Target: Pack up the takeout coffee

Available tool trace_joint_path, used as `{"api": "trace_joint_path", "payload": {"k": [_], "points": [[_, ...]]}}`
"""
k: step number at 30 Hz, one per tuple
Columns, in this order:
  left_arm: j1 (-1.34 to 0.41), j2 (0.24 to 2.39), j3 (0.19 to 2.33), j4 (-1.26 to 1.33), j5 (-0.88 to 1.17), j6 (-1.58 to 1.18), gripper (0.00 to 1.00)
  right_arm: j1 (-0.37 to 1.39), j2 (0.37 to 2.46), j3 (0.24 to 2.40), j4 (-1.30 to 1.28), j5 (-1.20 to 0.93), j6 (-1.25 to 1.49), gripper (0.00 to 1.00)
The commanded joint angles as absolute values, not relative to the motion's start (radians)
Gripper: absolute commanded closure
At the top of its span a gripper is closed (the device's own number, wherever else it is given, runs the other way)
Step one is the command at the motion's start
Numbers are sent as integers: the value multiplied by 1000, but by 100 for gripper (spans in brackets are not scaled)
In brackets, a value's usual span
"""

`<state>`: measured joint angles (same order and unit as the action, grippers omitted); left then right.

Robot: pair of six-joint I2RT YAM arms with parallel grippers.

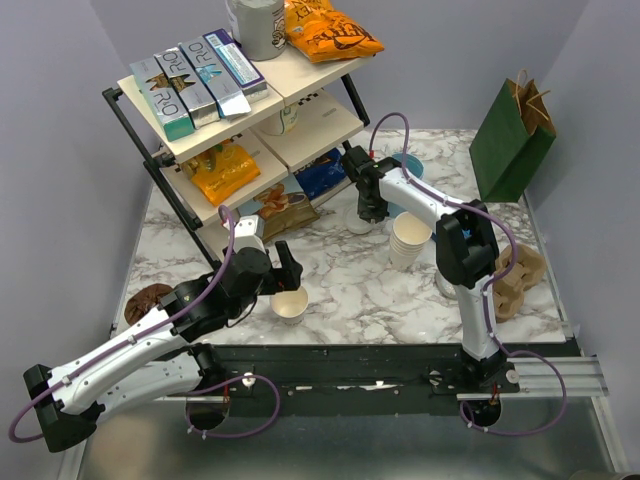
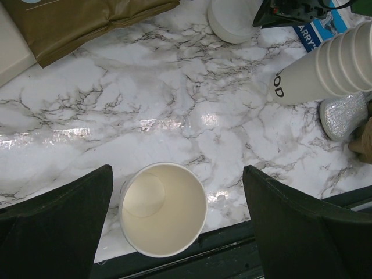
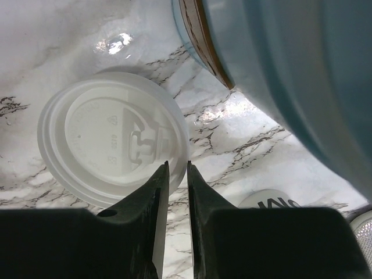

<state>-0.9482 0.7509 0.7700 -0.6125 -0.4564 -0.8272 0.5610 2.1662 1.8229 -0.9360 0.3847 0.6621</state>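
Tabletop (image 1: pixel 340 275) from above: the left gripper (image 1: pixel 283 283) hangs wide open over a lidless cream cup (image 1: pixel 290 304) at 6 o'clock. A loose white lid lies toward 12 o'clock, just beside the right gripper (image 1: pixel 372 212).

Left wrist: the lidless cream cup sits between the spread fingers (image 2: pixel 64 221), touching neither. The loose white lid is at 1 o'clock.

Right wrist: the coffee's white lid (image 3: pixel 110 136) lies at 9 o'clock. The right gripper's jaws, narrowed to a slit, meet its 4 o'clock rim; I cannot tell whether they pinch it.

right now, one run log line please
left gripper: open, aimed at lidless cup, no contact | right gripper: narrow gap at white lid rim, grip unclear
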Motion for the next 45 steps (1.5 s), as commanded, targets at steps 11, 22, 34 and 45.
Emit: {"api": "trace_joint_path", "payload": {"k": [11, 22, 34, 45], "points": [[-943, 747, 767, -598, -456, -824, 1, 554, 2158, 1868, -986, 446, 664, 89], [-943, 755, 764, -584, -445, -821, 1, 555, 2148, 1879, -996, 463, 657, 99], [-943, 770, 765, -569, -436, -815, 1, 554, 2069, 1833, -942, 465, 643, 99], [-943, 778, 767, -564, -433, -810, 1, 554, 2098, 1831, -955, 451, 621, 99]]}}
